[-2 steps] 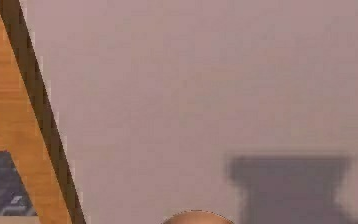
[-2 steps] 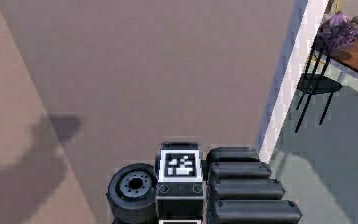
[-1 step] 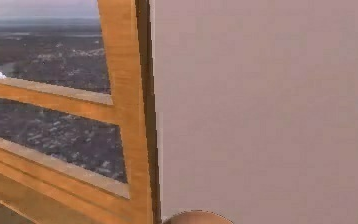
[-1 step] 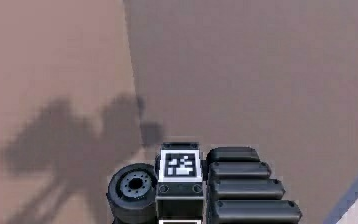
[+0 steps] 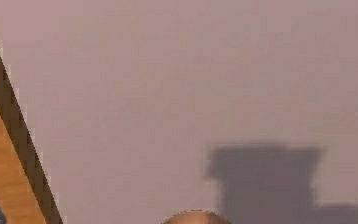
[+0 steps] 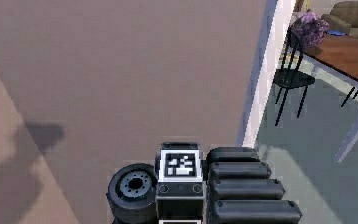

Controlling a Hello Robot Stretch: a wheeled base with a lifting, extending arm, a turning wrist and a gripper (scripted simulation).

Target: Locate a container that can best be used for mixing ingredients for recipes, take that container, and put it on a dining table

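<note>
Nearest, at 6 o'clock in the arm side view, sits a white marker square (image 6: 180, 165) with black marks. Dark ribbed arm segments (image 6: 249, 188) are stacked just at its 3 o'clock. Against the marker's 9 o'clock side is a dark round body, probably the tool (image 6: 134, 192). Its fingers cannot be made out, so I cannot tell their state or whether it holds anything. Behind these stands a plain mauve wall (image 6: 127, 70), ending at a white door frame (image 6: 259, 90). Past the frame, at 2 o'clock, the brown-topped dining table (image 6: 349, 62) stands on white legs. A dark chair (image 6: 292, 62) is just beside it, and purple flowers (image 6: 309, 27) stand at its 10 o'clock end. A tan sofa (image 6: 352, 12) lies beyond. In the forward view an orange wooden panel (image 5: 5, 160) with a dark edge slants at 8 o'clock. A pale rounded shape (image 5: 194, 217) shows at 6 o'clock, too little of it to name.
</note>
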